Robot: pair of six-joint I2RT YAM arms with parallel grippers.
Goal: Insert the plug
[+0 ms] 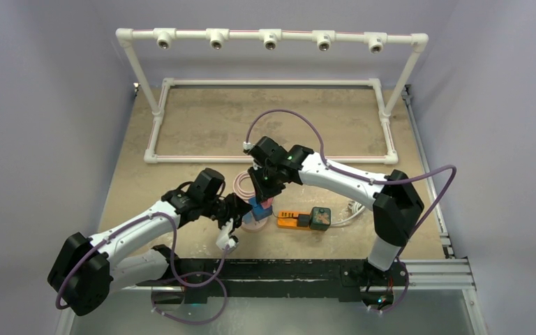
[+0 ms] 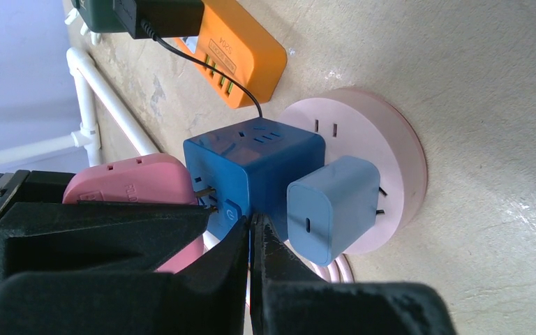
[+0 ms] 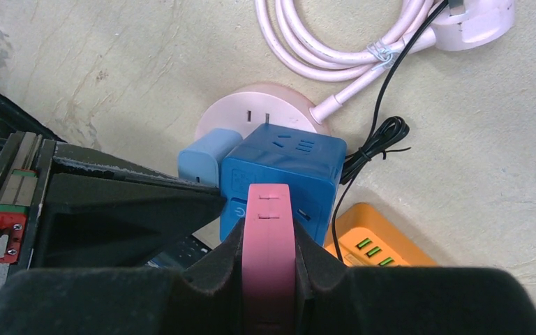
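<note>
Pink plug (image 3: 269, 209), clamped in the right gripper (image 3: 269, 241), meets the blue cube socket (image 3: 286, 164) by the near edge of the table (image 1: 181, 125). Skewed prongs could shove the cube past the clenched, empty left gripper (image 2: 251, 234) set against it.

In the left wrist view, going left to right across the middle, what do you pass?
First the pink plug, then the blue cube socket, the pale blue charger, and last the round pink base.

power symbol (image 3: 239, 210) on blue cube socket (image 3: 283, 167), small print on orange strip (image 2: 248, 56) too blurred to read
</note>
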